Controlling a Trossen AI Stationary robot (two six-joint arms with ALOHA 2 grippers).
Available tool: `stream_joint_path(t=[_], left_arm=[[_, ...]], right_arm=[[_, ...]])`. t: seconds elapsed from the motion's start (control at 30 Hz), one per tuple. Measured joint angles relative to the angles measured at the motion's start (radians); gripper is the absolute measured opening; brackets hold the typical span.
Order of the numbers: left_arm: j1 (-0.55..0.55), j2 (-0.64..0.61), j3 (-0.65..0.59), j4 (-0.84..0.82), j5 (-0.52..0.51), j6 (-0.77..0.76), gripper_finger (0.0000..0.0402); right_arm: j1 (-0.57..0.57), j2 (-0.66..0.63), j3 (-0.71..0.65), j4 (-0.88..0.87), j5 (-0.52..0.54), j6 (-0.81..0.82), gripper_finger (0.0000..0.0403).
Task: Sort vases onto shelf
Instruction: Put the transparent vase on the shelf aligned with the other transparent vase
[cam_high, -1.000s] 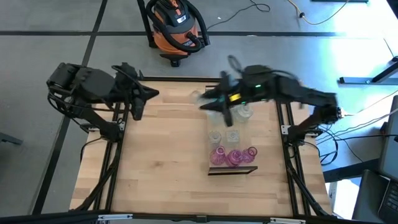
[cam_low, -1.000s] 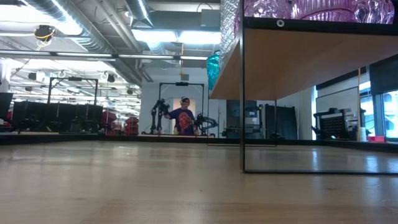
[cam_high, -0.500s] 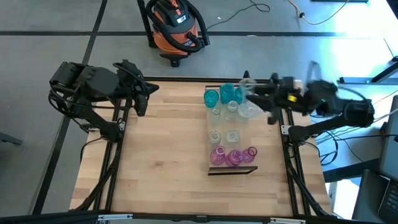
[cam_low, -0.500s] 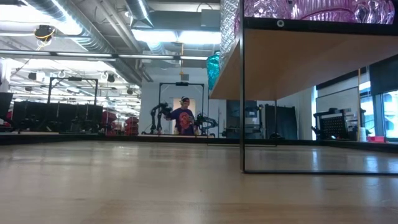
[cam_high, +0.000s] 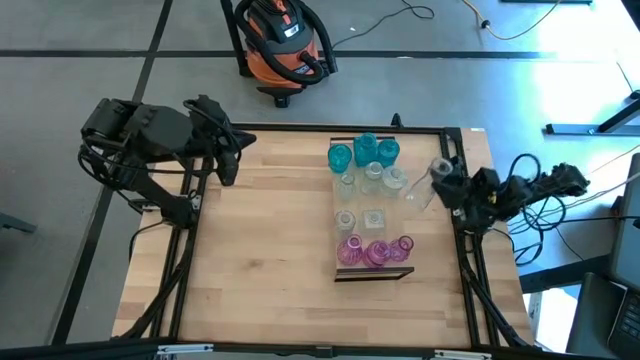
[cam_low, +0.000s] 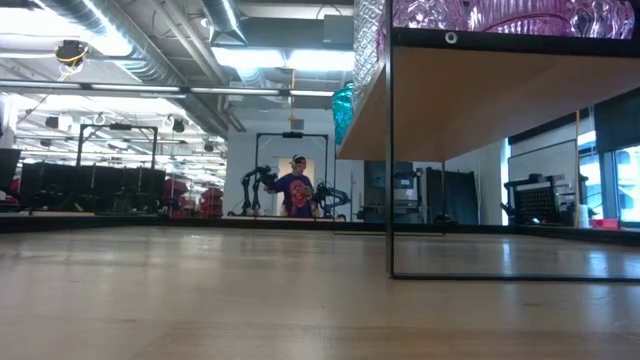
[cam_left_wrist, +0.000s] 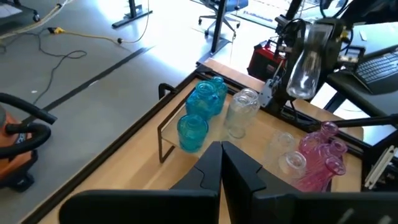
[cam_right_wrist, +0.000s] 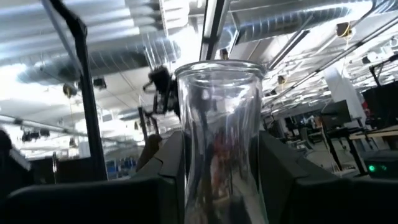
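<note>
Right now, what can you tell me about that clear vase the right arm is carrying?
The clear vase is see-through glass, empty as far as shows, with a narrow neck, a flared rim and a wider rounded body. The right gripper clamps it by the neck between its dark fingers, one on each side. It hangs in the air, body lowest, at the table's right edge, beside the shelf and apart from the other vases. Only the fingers touch it.

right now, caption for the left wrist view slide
Right gripper holds a clear vase beside the shelf of sorted vases.
</note>
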Motion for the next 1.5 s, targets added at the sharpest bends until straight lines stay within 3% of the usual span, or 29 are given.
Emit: stream_joint_path(t=[0.33,1.0,1.5], left_arm=[[0.0,0.0,0.0,0.0,-0.076,0.017,0.0002],[0.029,0.128,-0.001,-0.021,-0.094,0.047,0.0002],[0.085,0.162,-0.001,-0.022,-0.081,0.05,0.0002]], right_arm=[[0.038,-0.017,-0.287,0.309,0.003,-0.039,0.0113],[0.037,0.164,-0.284,0.279,0.09,0.032,0.0113],[0.038,0.351,-0.281,0.332,0.078,0.153,0.0113]])
